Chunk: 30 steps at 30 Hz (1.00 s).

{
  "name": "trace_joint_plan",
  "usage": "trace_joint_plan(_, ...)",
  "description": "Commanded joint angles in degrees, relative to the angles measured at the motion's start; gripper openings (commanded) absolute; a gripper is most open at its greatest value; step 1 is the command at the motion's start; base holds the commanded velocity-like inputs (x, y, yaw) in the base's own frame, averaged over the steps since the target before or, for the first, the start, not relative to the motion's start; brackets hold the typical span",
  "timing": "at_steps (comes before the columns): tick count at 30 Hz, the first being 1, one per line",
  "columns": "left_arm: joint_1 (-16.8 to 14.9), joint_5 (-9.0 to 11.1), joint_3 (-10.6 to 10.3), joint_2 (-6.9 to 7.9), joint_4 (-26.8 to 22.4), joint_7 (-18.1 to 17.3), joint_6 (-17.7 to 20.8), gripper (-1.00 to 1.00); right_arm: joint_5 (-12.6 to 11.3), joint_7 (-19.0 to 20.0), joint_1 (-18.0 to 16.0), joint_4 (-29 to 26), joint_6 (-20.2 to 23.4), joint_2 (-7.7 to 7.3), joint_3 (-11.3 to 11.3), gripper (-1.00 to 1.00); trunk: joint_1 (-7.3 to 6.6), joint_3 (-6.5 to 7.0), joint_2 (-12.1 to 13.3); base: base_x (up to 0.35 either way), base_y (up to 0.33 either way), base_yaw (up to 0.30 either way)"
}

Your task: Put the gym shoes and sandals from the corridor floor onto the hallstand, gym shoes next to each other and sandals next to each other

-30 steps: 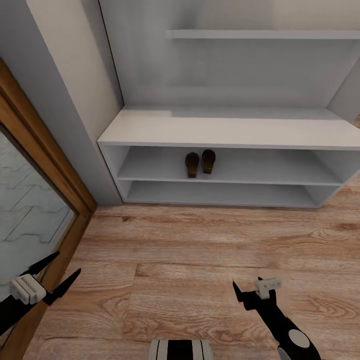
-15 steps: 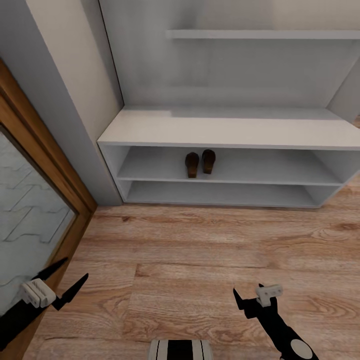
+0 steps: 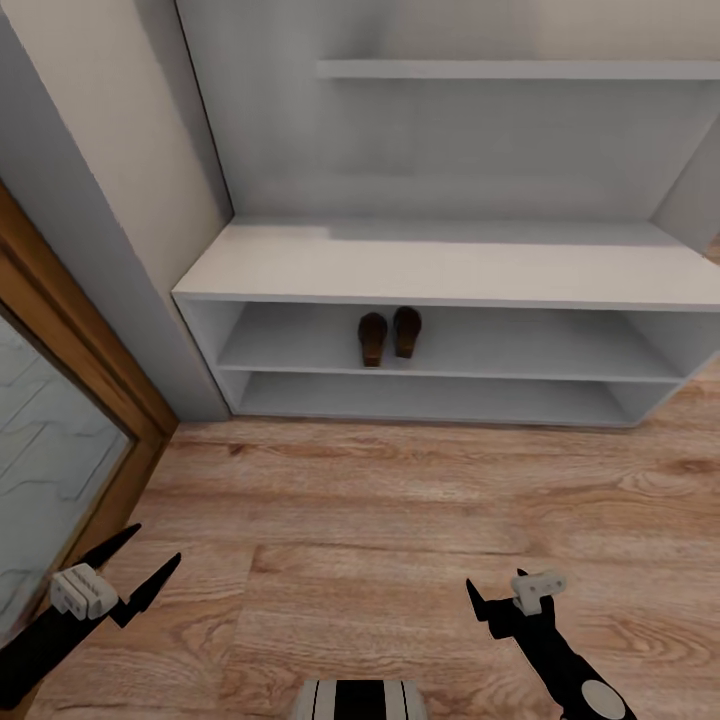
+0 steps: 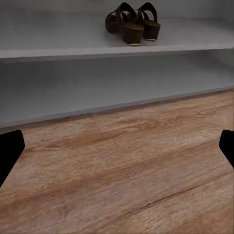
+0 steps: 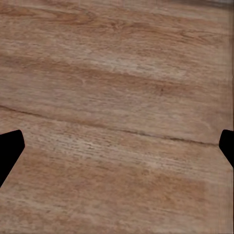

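The white-grey hallstand point(image 3: 440, 265) stands ahead against the wall. Both dark brown sandals point(image 3: 390, 335) sit side by side on its upper shoe tier, and the left wrist view shows the sandals point(image 4: 132, 22) from their heels. The gym shoes are out of view. My left gripper point(image 3: 158, 543) hovers open and empty over the corridor floor point(image 3: 400, 500) at the lower left. My right gripper point(image 3: 494, 582) is open and empty at the lower right, above bare planks point(image 5: 117, 97).
A wooden door frame point(image 3: 95, 350) with a glass panel point(image 3: 40, 470) runs along the left, next to a grey wall corner point(image 3: 110, 240). The rack's lower tier point(image 3: 430, 398) and thick top hold nothing. A high shelf point(image 3: 520, 70) spans the back panel.
The whole picture has shifted, so the camera moved; the rack now sits slightly further left and lower. My left gripper has edged to the right. The sandals stay put.
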Motion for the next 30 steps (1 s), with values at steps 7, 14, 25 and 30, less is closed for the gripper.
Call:
trace_joint_plan(7, 0.0, 0.0, 0.0, -0.09, 0.6, 0.0, 0.0, 1.00, 0.0, 0.0, 0.0, 0.0, 0.0, -0.02, 0.0, 1.00, 0.00, 0.00, 0.0, 0.203, -0.204, 0.000)
trace_joint_plan(14, 0.0, -0.1, 0.1, -0.09, 0.9, 0.0, 0.0, 1.00, 0.0, 0.0, 0.4, 0.0, 0.0, -0.02, 0.0, 1.00, 0.00, 0.00, 0.0, 0.205, -0.201, 0.000)
trace_joint_plan(25, 0.2, -1.1, 0.3, 0.02, 2.6, 0.1, -0.1, 1.00, 0.0, -0.1, 0.7, -0.1, 0.0, -0.03, 0.0, 1.00, 0.00, 0.00, 0.0, 0.105, -0.102, 0.000)
trace_joint_plan(30, 0.2, -1.6, 0.4, 0.00, 4.3, 0.2, -0.1, 1.00, 0.0, -0.1, 0.9, -0.1, 0.0, 0.03, 0.0, 1.00, 0.00, 0.00, 0.0, 0.034, -0.033, 0.000)
